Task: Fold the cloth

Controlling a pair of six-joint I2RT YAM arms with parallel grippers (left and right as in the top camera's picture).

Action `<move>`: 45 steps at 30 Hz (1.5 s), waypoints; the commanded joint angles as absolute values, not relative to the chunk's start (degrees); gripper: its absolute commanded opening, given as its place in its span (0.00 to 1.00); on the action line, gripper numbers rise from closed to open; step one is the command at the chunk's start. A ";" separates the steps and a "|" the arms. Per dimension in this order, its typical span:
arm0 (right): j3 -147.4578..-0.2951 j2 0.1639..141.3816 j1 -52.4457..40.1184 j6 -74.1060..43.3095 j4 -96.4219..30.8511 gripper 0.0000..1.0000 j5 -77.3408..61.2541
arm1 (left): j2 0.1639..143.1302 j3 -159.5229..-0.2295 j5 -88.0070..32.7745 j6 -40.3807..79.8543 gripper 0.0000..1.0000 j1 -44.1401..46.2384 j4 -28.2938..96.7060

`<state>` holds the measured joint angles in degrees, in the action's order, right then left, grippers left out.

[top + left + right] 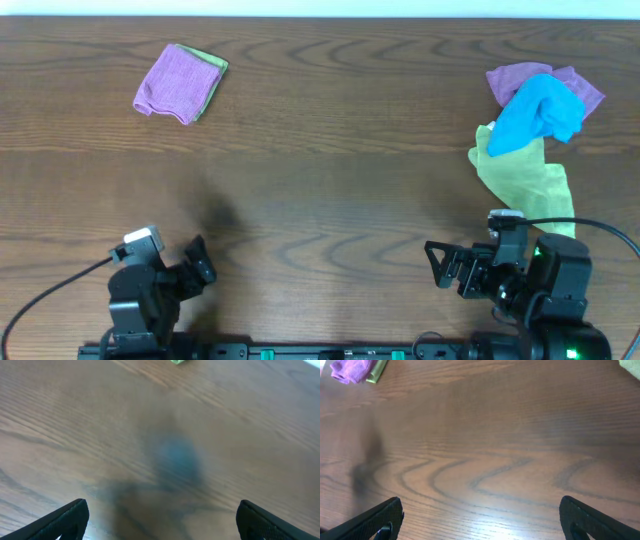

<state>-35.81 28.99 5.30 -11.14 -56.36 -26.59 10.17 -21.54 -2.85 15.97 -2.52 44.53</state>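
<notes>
There are no words, numbers, labels or signs to read in any of the views.

we note a dark wood-grain table (330,200). far right: bright blue cloth (540,112) bunched on a purple cloth (515,78), touching. a crumpled lime-green cloth (525,175) lies just below, its top under the blue. far left: second green cloth (214,68), only rt & upper edges showing.
</notes>
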 commanded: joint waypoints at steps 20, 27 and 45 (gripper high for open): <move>-35.83 28.77 5.61 -11.55 -56.42 0.99 -27.22 | 4.93 -13.13 -4.05 2.11 0.95 -2.50 44.77; -35.83 28.77 5.61 -11.55 -56.42 0.99 -27.22 | 4.93 -10.17 -4.08 2.11 0.95 -2.50 44.73; -35.83 28.77 5.61 -11.55 -56.42 0.99 -27.22 | 4.95 -9.80 -3.88 1.26 0.95 -2.50 44.34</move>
<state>-35.81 28.97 5.30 -11.14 -56.36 -26.59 5.39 -11.16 -4.10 2.48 -2.52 43.66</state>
